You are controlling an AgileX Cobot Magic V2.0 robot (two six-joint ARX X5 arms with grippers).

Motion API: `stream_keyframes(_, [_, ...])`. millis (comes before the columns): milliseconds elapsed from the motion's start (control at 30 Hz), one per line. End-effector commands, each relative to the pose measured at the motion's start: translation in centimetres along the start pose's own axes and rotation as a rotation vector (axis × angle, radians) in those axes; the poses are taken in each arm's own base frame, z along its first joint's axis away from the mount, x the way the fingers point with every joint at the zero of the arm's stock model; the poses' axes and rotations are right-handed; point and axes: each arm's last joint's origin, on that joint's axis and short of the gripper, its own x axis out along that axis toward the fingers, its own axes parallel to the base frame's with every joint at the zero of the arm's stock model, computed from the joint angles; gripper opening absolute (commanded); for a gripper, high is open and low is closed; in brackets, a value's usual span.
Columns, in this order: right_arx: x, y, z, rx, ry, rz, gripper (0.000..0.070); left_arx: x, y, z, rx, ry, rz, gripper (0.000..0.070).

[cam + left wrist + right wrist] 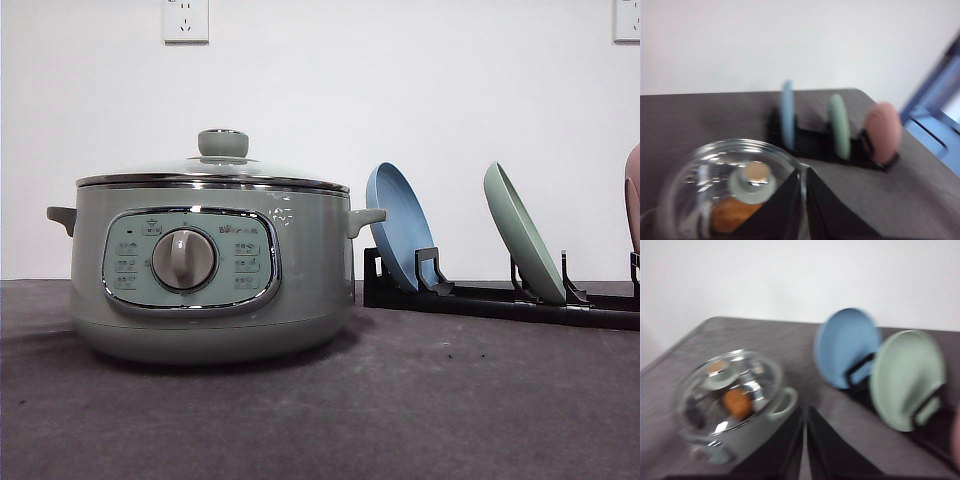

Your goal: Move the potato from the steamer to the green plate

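Left claw (pixel 803 210) pressed together, nothing in it, hanging above the steamer's (pixel 210 270) glass lid (pixel 725 190); right claw (pixel 804 450) likewise closed and empty, up over the grey table (pixel 400 400) beside the steamer's handle (pixel 782 405). Under that lid sits the potato (pixel 737 403), orange-brown, visible through the glass just beside the knob (pixel 754 181). The lid is on, the pot front and left on the table. Further back to the right, the black rack (pixel 500 298) holds plates on edge: blue plate (pixel 398 228) first, then the green plate (pixel 524 232), then a pink one (pixel 883 132). White wall (pixel 400 90) behind.
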Motion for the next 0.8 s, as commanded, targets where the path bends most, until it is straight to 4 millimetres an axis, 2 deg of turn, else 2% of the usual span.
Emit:
stream_keyframes(0, [-0.1,0.2,0.5,-0.008,0.009,0.037,0.0,0.0,-0.5,0.7,0.065,0.005,-0.047,0.001])
stream_keyframes(167, [0.5,0.2,0.7,0.002,0.053,0.07,0.0,0.4,-0.9,0.4,0.124,0.071,-0.108,0.0016])
stream_keyframes(533, [0.6,0.7,0.4,-0.003,0.083,0.116,0.0009,0.3,-0.9,-0.4,0.059,0.144,-0.099,0.0031])
stream_keyframes(567, [0.7,0.8,0.4,0.007,0.086,0.118,0.004,0.3,-0.8,-0.4,0.059,0.146,-0.099,0.0036])
stream_keyframes(633, [0.7,0.8,0.4,0.024,0.09,0.118,0.0188,0.3,-0.9,-0.4,0.059,0.145,-0.099,0.0078])
stream_keyframes(700, [0.7,0.8,0.4,0.035,0.092,0.115,0.0401,0.3,-0.8,-0.4,0.059,0.145,-0.099,0.0198])
stream_keyframes(767, [0.7,0.8,0.4,0.035,0.092,0.116,0.0555,0.3,-0.8,-0.4,0.059,0.146,-0.099,0.0365])
